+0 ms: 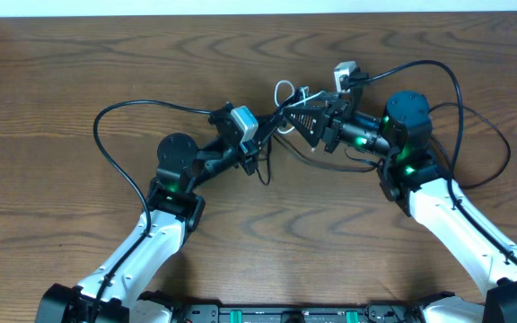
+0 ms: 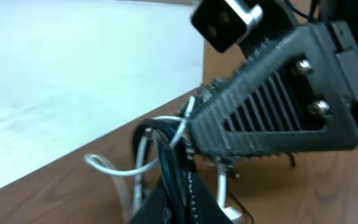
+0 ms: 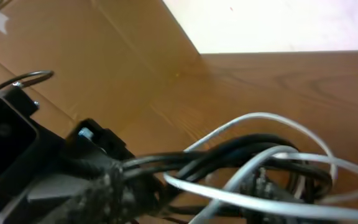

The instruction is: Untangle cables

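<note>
The cables are bunched between the two grippers at the far middle of the table. In the overhead view a short white cable [image 1: 284, 91] loops above taut black cables [image 1: 282, 114]. My left gripper [image 1: 266, 131] is shut on the black cables [image 2: 166, 155], with white loops [image 2: 112, 167] beside it. My right gripper [image 1: 305, 117] faces it a few centimetres away, its ribbed finger [image 2: 272, 115] tip at the bundle, and is opening. In the right wrist view the black cables [image 3: 229, 152] and white cable [image 3: 260, 118] cross my jaws [image 3: 253, 190].
A white and grey camera block [image 1: 346, 73] sits on the right gripper. Thick black arm wires loop out at the left [image 1: 106, 121] and right [image 1: 460, 90]. A thin black end [image 1: 264, 172] trails below the left gripper. The table's far edge meets a white wall [image 2: 73, 74].
</note>
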Controlling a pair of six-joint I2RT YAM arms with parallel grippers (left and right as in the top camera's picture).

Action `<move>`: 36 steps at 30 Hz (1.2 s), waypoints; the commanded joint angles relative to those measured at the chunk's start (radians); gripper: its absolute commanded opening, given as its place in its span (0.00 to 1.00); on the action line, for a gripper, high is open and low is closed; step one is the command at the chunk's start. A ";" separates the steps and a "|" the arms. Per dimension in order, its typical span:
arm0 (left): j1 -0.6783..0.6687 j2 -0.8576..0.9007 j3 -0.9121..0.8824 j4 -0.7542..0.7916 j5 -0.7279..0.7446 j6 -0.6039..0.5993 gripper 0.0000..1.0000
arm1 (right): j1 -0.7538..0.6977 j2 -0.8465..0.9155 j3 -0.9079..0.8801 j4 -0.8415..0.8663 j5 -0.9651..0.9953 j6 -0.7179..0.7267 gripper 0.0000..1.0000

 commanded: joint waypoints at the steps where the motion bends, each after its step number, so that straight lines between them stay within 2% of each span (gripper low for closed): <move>1: 0.014 0.001 0.014 0.013 -0.056 0.010 0.07 | -0.014 -0.001 0.011 -0.013 0.004 -0.005 0.65; 4: 0.037 0.001 0.014 0.013 -0.056 0.009 0.08 | -0.028 -0.001 0.011 -0.021 0.005 -0.006 0.76; 10: 0.090 0.000 0.014 0.013 -0.056 -0.004 0.08 | -0.100 -0.001 0.011 -0.092 0.038 -0.031 0.85; 14: 0.111 0.001 0.014 0.011 -0.051 -0.068 0.08 | -0.151 -0.001 0.011 -0.135 0.033 -0.027 0.84; 19: 0.110 0.001 0.014 -0.009 -0.048 -0.071 0.07 | -0.153 -0.001 0.011 -0.142 0.000 -0.028 0.84; 30: 0.074 0.001 0.014 -0.009 -0.048 -0.078 0.07 | -0.054 -0.001 0.011 -0.142 -0.064 -0.048 0.84; 36: 0.074 0.001 0.014 -0.009 -0.048 -0.077 0.08 | -0.025 -0.001 0.011 -0.144 -0.056 -0.085 0.80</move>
